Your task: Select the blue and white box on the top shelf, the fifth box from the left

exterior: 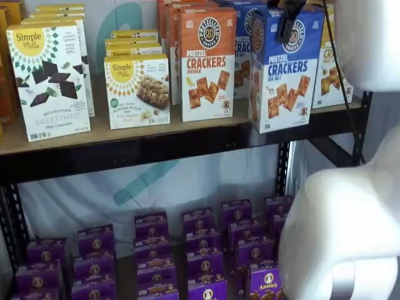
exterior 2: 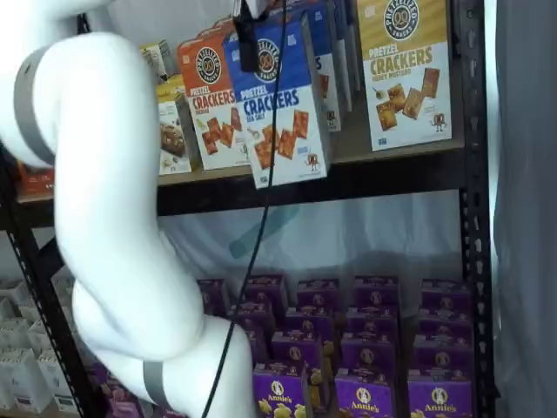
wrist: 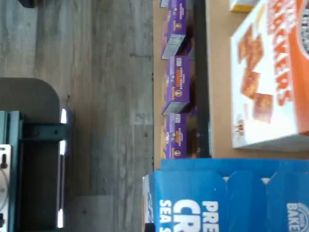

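The blue and white box (exterior: pixel 284 75) reads "PRETZEL CRACKERS SEA SALT". It is out in front of the top shelf (exterior: pixel 125 140), slightly tilted, with its lower edge overlapping the black front beam. It also shows in a shelf view (exterior 2: pixel 283 113) and, from close above, in the wrist view (wrist: pixel 231 193). My gripper (exterior: pixel 286 28) grips the box's top edge, and one black finger lies over its front face. The finger also shows in a shelf view (exterior 2: pixel 248 48), with the cable hanging beside it.
The orange-topped Cheddar box (exterior: pixel 207 62) stands just left of the held box, and more blue boxes (exterior: pixel 244 44) stand behind. A yellow-topped cracker box (exterior 2: pixel 405 70) is to the right. Simple Mills boxes (exterior: pixel 53 78) are further left. Purple boxes (exterior: pixel 206 250) fill the lower shelf. My white arm (exterior 2: pixel 113 218) crosses the front.
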Controlling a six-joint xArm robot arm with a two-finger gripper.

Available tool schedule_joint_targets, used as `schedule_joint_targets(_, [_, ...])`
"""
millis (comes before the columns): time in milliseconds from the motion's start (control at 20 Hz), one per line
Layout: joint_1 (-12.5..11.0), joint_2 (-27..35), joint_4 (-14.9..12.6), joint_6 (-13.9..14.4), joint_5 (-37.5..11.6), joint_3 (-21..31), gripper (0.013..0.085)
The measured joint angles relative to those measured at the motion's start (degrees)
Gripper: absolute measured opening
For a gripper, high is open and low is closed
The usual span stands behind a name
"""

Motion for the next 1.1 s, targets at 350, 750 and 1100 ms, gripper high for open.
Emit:
schedule_joint_targets(350, [0.0,-6.5,-1.1,-0.5,1.1,7.3,0.0610])
schedule_joint_targets(750, [-1.2,-10.9,-0.8,-1.7,1.0,13.1,0.0610])
schedule_joint_targets(1100, [-2.5,-13.1,-1.2,-3.4,0.8,17.1,0.0610])
